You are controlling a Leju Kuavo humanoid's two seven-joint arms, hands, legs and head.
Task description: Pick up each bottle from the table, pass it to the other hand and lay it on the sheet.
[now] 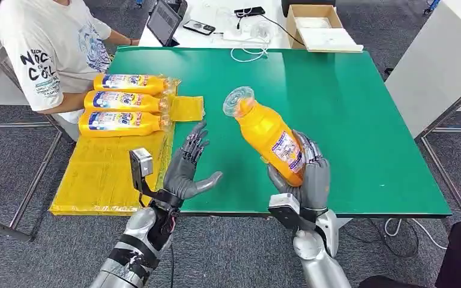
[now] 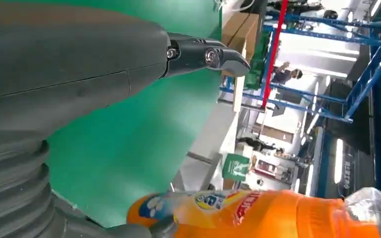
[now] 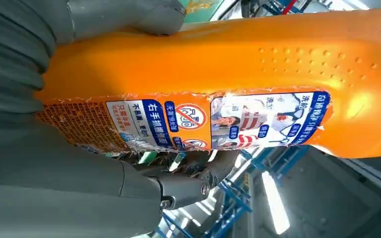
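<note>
Green covering lies over the table (image 1: 348, 120), and it is the landmark for all places below. Above its near edge the right hand (image 1: 303, 174) grips an orange bottle (image 1: 268, 135) by the lower body, with fingers wrapped around the labelled part; the right wrist view shows the thumb (image 3: 129, 17) on one side of the bottle and the darker fingers (image 3: 188, 186) on the other side. The bottle is lifted off the table and tilted, with its cap end in clear plastic (image 1: 238, 101) pointing away from the robot and toward the left hand, which I judge is done so that the free upper part can be taken. The left hand (image 1: 186, 171) stands just beside, also over the near edge of the table, with fingers spread and palm turned to the bottle, holding nothing and not touching it; it looks ready to receive. At the left end of the table a yellow sheet (image 1: 108, 174) hangs a little over the edge, and three bottles (image 1: 123, 102) lie on its far part, side by side, caps pointing to the middle of the table. So the sheet's near part stays free for the next bottle. Behind the far left corner of the table a person in a white shirt (image 1: 48, 48) sits. Beyond the far edge are a cardboard box (image 1: 318, 24) and a phone (image 1: 199, 27).
</note>
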